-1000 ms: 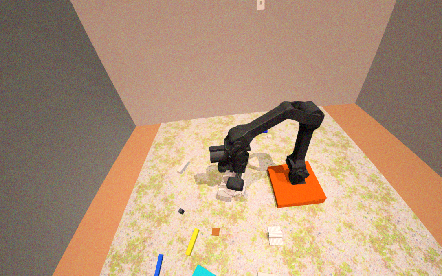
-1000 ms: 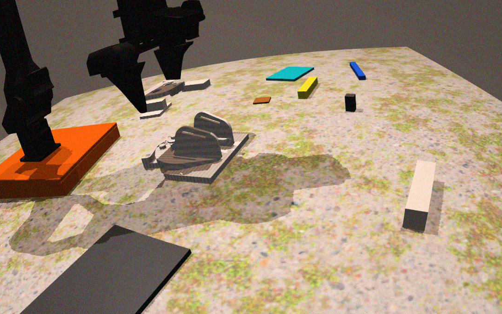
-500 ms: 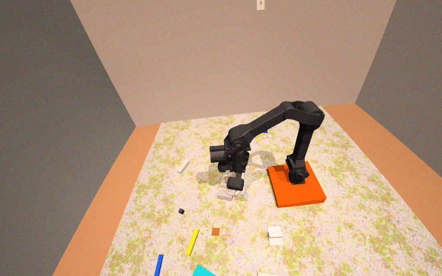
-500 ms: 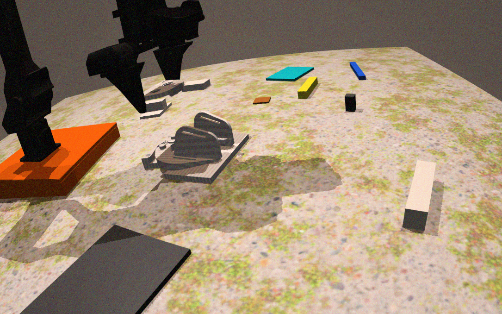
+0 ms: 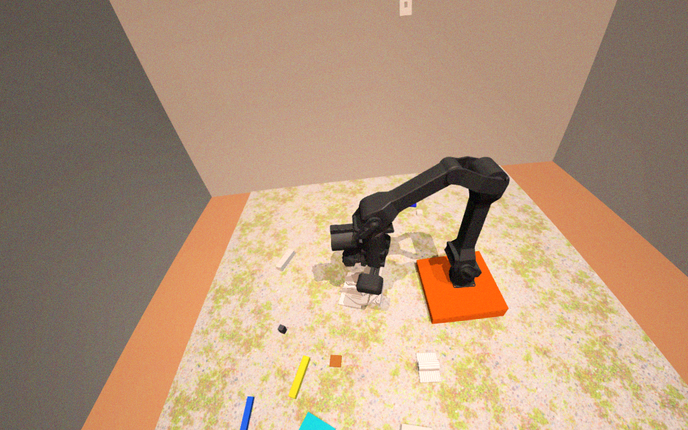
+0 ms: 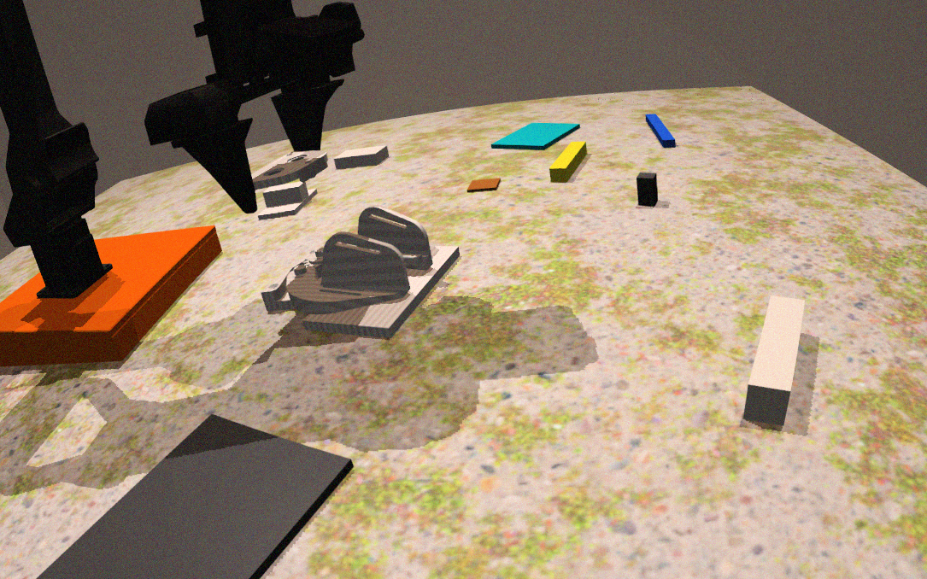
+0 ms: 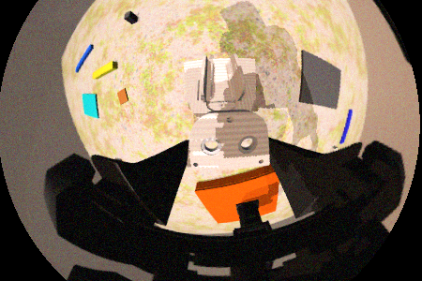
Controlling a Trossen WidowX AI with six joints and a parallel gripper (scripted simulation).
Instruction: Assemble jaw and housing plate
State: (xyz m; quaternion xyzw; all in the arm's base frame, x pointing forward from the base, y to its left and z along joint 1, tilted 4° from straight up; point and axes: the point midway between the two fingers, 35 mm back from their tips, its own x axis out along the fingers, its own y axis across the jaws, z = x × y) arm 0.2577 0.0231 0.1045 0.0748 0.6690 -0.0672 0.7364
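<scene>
My gripper is shut on the housing plate, a pale plate with two round holes, its fingers at the plate's two sides. I hold it above the table; the wrist view shows it just below the assembly in the picture. The base board lies on the table, partly hidden by my hand in the top view. Two grey jaws with upright slotted blades, a near one and a far one, stand on it side by side. Their gear teeth and the stubs are too small to judge.
The orange robot base stands beside the assembly. A dark slab, a white bar, a black block, a yellow bar and a stepped white block lie around.
</scene>
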